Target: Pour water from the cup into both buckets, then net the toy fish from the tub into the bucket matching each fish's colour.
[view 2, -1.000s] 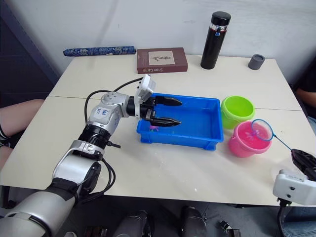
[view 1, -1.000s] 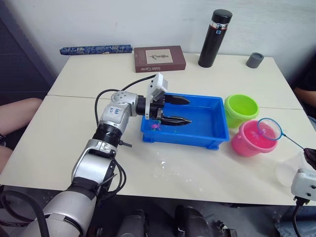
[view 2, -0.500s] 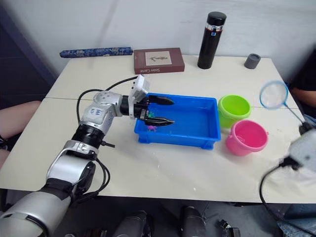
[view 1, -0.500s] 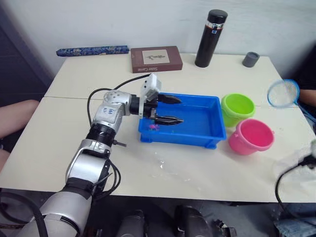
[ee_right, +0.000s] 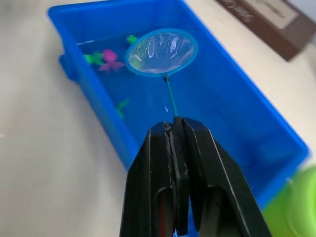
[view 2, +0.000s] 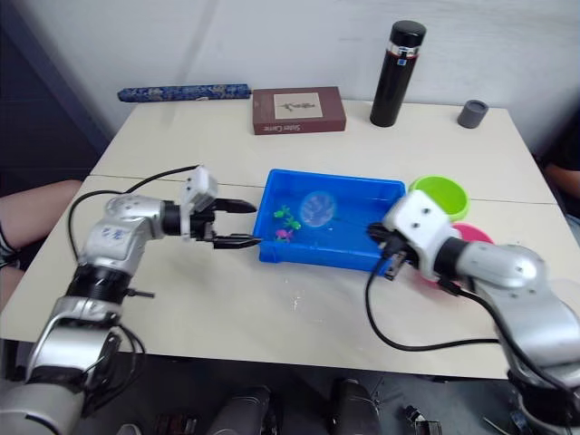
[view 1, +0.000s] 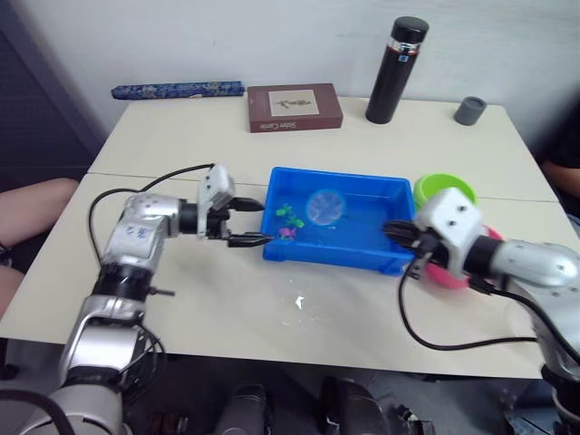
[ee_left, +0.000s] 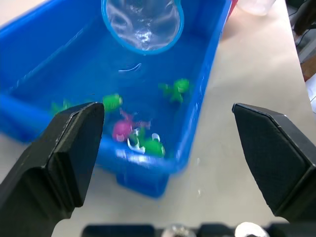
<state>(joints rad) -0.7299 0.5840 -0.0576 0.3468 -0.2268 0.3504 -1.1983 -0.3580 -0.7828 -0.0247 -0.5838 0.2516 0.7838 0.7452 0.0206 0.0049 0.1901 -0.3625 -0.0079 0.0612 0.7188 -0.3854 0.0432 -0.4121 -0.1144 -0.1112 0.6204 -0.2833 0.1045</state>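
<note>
**Several toy fish wait in the tub while the net hangs over them**

Several tiny plastic fish [ee_left: 148, 143], some green and one pink, lie together at the end of the shallow bright blue rectangular tub [view 1: 381, 256] that is nearest to the left arm. The right gripper [ee_right: 175, 129] has its two black fingers pressed tight on the thin teal handle of the small round blue-rimmed net [ee_right: 162, 51]. The hoop is above the middle of the tub, near the fish but not on them; I cannot tell if it touches the water.

The left gripper [view 1: 243, 224] is just outside the tub's end, with its fingers spread wide and nothing between them.

The lime green plastic bucket [view 1: 433, 188] and the bright pink plastic bucket [view 1: 453, 277] stand beside the far end of the tub, partly hidden behind the right arm. A tall black flask [view 1: 395, 71], a small grey cup [view 1: 469, 110] and a brown book [view 1: 294, 107] are further back on the pale table [view 1: 181, 136].

I judge that the netting step is in hand. The next move seems to call for lowering the hoop under one fish, lifting it level, then carrying it to the bucket of the same colour.
</note>
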